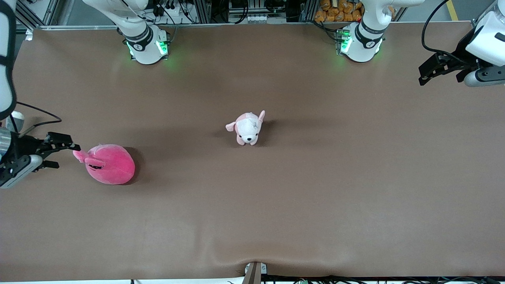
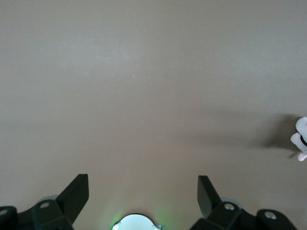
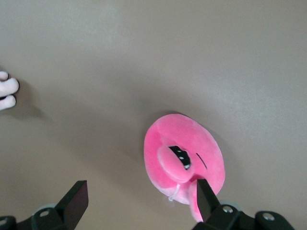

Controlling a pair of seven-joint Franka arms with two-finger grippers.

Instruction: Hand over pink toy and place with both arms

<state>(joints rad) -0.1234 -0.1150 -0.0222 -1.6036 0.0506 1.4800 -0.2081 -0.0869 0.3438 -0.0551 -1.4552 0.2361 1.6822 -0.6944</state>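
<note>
We see one brown worktop point(image 1: 276, 205), its cloth rippled at the camera edge. No legible writing. Right claw point(image 1: 65, 154) released, empty, well above the pink toy point(image 1: 112, 164) at the right arm's end. One puppy plush point(image 1: 248, 128) mid-worktop; toy slightly nearer the camera. Two plush in all. Left claw point(image 1: 428, 73) released, waiting over its end.

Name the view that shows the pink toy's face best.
The right wrist view: the pink toy sits low and right of centre, seen from well above, dark eye and mouth plain. The front view shows it whole but small, at the right arm's end of the table. The left wrist view misses it.
</note>
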